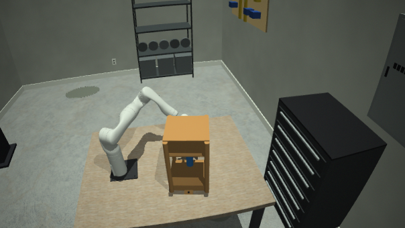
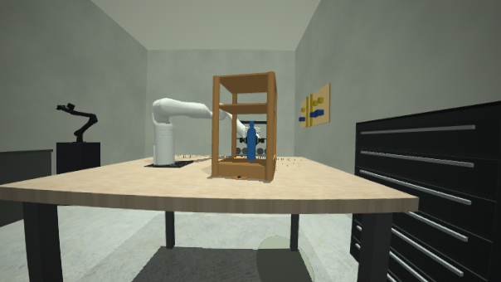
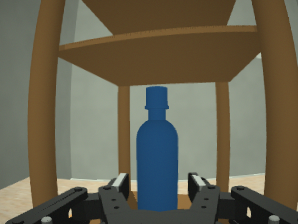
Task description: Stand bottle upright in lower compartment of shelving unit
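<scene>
Spread fingers of the Robotiq 2F-85 gripper (image 2: 251, 140) (image 3: 158, 183) stand on either side of the blue bottle (image 1: 190, 161) (image 2: 251, 143) (image 3: 157, 165), pinching nothing. Upright and cap up, the bottle is in the lower compartment of the orange-brown wooden shelving unit (image 1: 186, 128) (image 2: 271, 124) (image 3: 44, 105). Backing out crookedly could let one finger drag or topple it, while lifting too soon could knock the middle shelf (image 2: 245, 109) (image 3: 160, 55). Its base is hidden in the wrist view, so an edge resting on the lip could go unnoticed and cause a tip.
</scene>
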Robot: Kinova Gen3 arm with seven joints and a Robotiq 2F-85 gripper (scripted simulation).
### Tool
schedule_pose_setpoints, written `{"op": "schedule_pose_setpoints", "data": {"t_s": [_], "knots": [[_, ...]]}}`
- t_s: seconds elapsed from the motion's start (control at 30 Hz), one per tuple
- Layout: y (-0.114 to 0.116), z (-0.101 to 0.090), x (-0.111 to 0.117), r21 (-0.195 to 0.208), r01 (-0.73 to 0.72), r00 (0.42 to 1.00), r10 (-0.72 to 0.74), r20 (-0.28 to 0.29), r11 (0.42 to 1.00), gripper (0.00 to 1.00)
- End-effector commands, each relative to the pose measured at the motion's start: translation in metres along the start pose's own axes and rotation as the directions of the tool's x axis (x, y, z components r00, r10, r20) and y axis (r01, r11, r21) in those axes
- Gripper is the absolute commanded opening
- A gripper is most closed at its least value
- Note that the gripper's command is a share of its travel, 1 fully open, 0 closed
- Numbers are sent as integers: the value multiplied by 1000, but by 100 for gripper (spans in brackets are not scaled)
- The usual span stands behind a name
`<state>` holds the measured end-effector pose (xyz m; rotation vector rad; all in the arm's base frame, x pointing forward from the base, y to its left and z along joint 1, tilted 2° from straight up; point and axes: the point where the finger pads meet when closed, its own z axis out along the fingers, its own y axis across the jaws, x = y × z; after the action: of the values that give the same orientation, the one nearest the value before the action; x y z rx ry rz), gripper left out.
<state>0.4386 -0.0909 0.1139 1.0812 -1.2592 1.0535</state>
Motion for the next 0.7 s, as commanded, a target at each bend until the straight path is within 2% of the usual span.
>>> {"op": "schedule_pose_setpoints", "data": {"t_s": [0.0,0.67], "knots": [[-1,-3,1,3,-2,1000,2,1,1000,60],[-1,-18,1,3,-2,1000,2,1,1000,60]]}}
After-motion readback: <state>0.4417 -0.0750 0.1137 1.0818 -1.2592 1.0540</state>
